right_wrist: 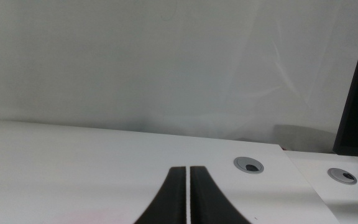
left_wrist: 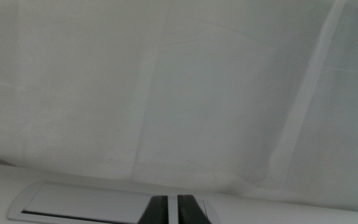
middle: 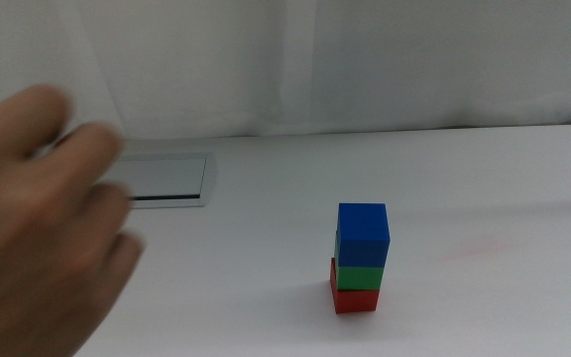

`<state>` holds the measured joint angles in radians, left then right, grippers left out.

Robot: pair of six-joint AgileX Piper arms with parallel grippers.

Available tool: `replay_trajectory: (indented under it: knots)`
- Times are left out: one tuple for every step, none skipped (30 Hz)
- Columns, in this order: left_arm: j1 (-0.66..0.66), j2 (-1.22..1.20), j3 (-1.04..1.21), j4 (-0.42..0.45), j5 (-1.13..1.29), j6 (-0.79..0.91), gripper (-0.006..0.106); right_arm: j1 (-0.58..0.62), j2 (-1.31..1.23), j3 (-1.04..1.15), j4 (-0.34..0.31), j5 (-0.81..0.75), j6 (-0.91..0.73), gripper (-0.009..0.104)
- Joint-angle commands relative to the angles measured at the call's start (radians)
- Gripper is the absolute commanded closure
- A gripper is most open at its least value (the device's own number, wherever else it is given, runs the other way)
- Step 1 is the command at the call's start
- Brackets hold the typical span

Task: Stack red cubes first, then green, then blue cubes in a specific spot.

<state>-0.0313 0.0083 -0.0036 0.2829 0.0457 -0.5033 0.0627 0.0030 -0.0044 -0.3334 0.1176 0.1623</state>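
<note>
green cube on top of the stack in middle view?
No, the blue cube tops the stack, with the green cube under it and the red cube at the bottom.

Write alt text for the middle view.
A three-cube stack stands on the white table: red cube at the bottom, green cube in the middle, blue cube on top. A blurred human hand fills the left side.

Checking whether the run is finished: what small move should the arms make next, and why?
Probably none: hold both arms parked. The blue cube sits on the green cube on the red cube, so the stack looks complete, and a person's hand is over the table. Left gripper and right gripper are shut.
</note>
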Motion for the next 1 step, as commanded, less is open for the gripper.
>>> replay_trajectory:
  knots:
    - [0.004,-0.036,0.039,-0.004,-0.008,0.000,0.103,-0.003,-0.033,0.040,-0.011,0.005,-0.002,0.098]
